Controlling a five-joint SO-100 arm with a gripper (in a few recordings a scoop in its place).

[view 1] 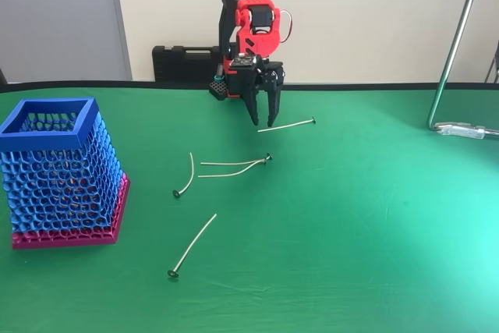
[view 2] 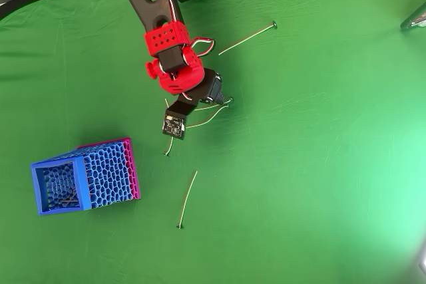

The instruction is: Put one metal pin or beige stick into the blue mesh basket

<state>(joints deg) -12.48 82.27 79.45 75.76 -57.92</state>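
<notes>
The blue mesh basket [view 1: 62, 173] [view 2: 83, 177] with its pink base stands upright at the left of the green table. A thin, pale, wavy beige stick [view 1: 234, 171] [view 2: 208, 118] lies mid-table, meeting a straighter thin piece at a small dark head. My gripper [view 1: 263, 123] hangs fingers-down above the table, over the far end of that pair, open by a narrow gap with nothing in it. In the overhead view the fingers show below the red wrist. The basket sits well to the left of the gripper.
Dark-headed metal pins lie around: one to the gripper's right [view 1: 287, 125] [view 2: 246, 36], a curved one [view 1: 187, 175] [view 2: 169, 144], one nearer the front [view 1: 193, 246] [view 2: 188, 197]. A black case [view 1: 183, 64] stands at the back. A metal stand [view 1: 452, 52] rises at the right.
</notes>
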